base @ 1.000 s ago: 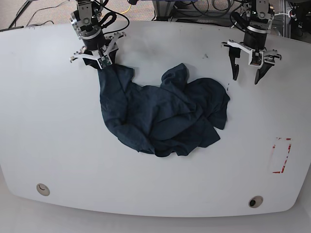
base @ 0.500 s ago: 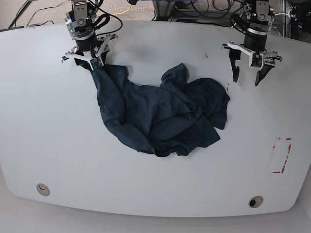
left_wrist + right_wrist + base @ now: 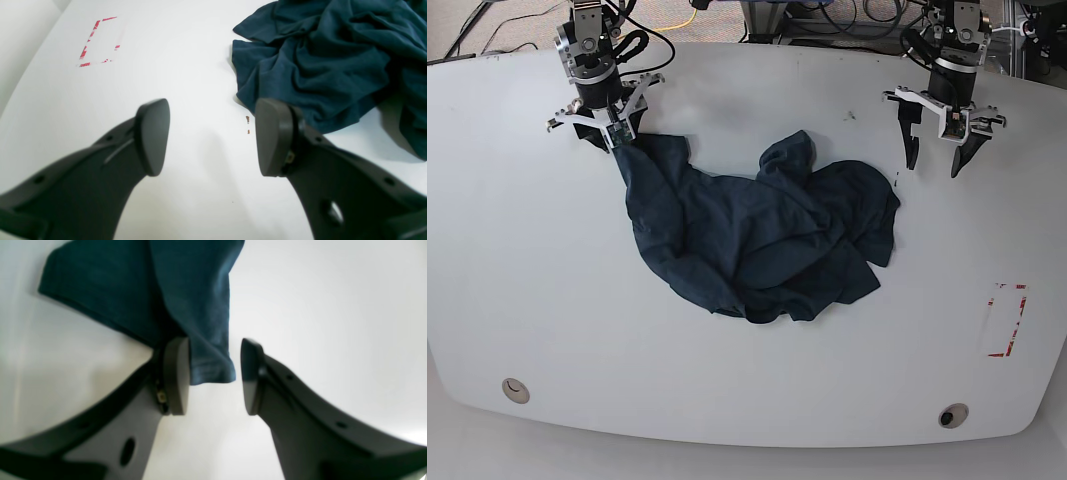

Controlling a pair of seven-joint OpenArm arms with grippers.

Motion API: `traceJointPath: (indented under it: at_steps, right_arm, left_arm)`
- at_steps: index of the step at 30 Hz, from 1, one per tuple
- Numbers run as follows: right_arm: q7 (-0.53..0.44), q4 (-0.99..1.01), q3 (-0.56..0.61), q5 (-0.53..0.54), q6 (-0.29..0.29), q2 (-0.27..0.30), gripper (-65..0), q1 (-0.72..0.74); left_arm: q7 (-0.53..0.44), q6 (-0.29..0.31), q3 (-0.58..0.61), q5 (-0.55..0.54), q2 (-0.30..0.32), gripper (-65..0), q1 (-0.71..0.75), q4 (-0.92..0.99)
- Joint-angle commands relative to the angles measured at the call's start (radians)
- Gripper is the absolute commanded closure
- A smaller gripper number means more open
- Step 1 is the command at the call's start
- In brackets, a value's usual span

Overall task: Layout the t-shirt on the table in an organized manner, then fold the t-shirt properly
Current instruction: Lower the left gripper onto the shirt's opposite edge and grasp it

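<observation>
The dark navy-teal t-shirt [image 3: 757, 240] lies crumpled in the middle of the white table [image 3: 527, 280]. One corner is stretched toward the back left. My right gripper [image 3: 612, 140] is over that corner. In the right wrist view its jaws [image 3: 213, 373] stand apart, and the t-shirt hem [image 3: 150, 290] lies between them, against one pad [image 3: 176, 373] and clear of the other. My left gripper [image 3: 934, 160] is open and empty at the back right. In the left wrist view it [image 3: 208, 136] hovers over bare table beside the t-shirt's edge [image 3: 317, 60].
A red dashed rectangle mark [image 3: 1005, 320] is at the right, also in the left wrist view [image 3: 96, 43]. Two grommet holes [image 3: 515, 390] [image 3: 953, 415] sit near the front edge. Cables and equipment lie behind the back edge.
My right gripper has moved to the left, drawing the t-shirt's corner out with it. The left arm has barely moved.
</observation>
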State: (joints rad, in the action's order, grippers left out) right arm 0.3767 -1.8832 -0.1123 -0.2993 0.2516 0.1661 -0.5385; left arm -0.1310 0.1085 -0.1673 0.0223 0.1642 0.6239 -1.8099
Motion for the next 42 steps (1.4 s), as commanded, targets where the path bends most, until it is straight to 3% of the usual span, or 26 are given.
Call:
traceJointPath:
  at_steps: [1, 30, 34, 38, 42]
  right_arm:
    - [-0.017, -0.016, -0.005, 0.001, -0.008, 0.008, -23.9, 0.005]
    - [-0.017, 0.047, 0.0, 0.007, 0.001, 0.006, -23.6, 0.073]
    - [-0.017, 0.049, 0.0, 0.007, 0.001, 0.006, -16.8, 0.073]
    - [-0.017, 0.052, -0.003, 0.007, 0.001, 0.006, -0.2, 0.076]
    - [-0.017, 0.052, -0.003, 0.007, 0.001, 0.006, -0.5, 0.084]
  left_arm:
    - [-0.031, -0.006, -0.002, -0.005, 0.007, -37.9, 0.003, -0.015]
    - [-0.031, -0.006, -0.002, -0.003, 0.008, -37.9, 0.003, -0.015]
    - [-0.031, -0.006, -0.002, -0.003, 0.008, -37.9, -0.002, -0.015]
    - [-0.031, -0.006, -0.004, -0.002, 0.008, -37.9, -0.017, -0.015]
    - [-0.031, -0.006, -0.004, -0.002, 0.008, -37.9, -0.017, -0.015]
